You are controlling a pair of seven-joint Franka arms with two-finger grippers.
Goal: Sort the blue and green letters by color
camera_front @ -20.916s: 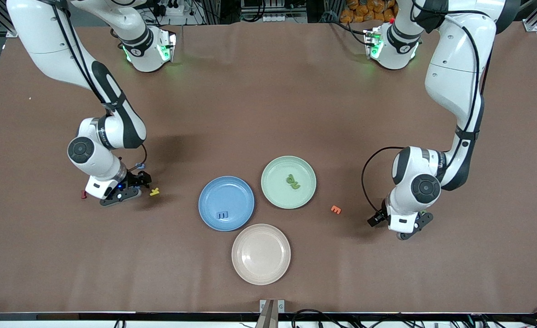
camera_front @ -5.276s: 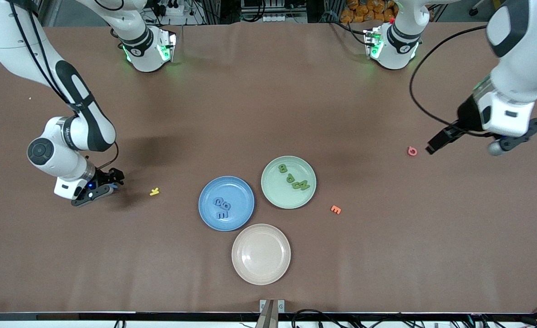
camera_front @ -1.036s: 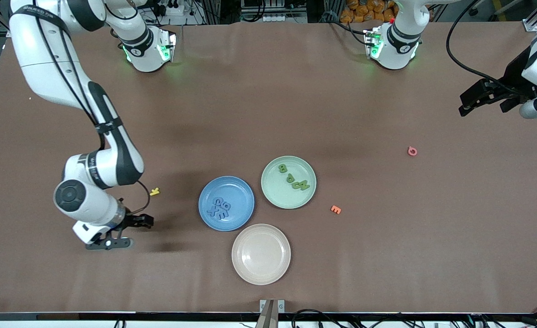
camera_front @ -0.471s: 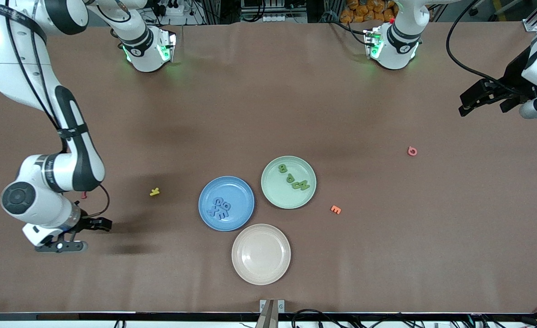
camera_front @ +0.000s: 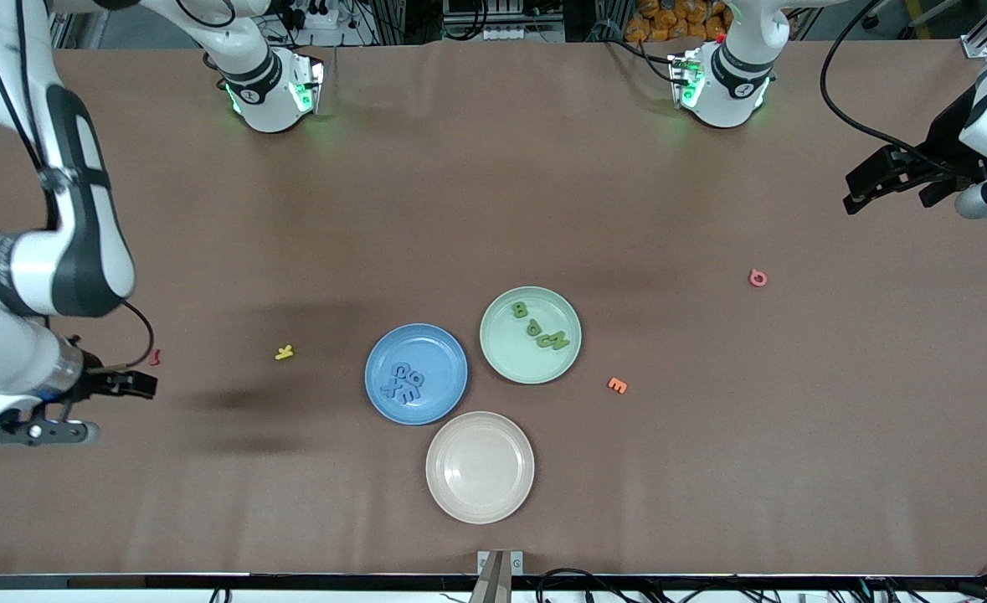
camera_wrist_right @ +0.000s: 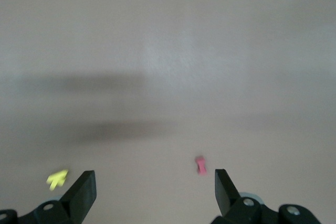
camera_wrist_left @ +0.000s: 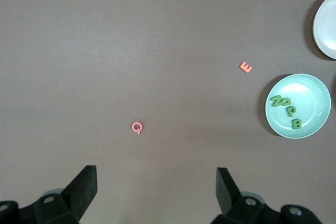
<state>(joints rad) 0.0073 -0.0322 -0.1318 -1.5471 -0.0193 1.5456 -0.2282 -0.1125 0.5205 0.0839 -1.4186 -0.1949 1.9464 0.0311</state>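
Sorting the blue and green letters looks finished: the blue plate carries four blue letters, the green plate four green letters; none of those colours remain loose. Both claws spread wide and empty, well apart from the plates. Since half a second ago the right gripper has pulled farther toward its table end; the left gripper waits unmoved.

High front camera, two downward wrist-cams

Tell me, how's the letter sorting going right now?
Both grippers open, empty: left gripper and right gripper each over bare table at its own end. Blue letters on blue plate, green letters on green plate. Nothing in the way.
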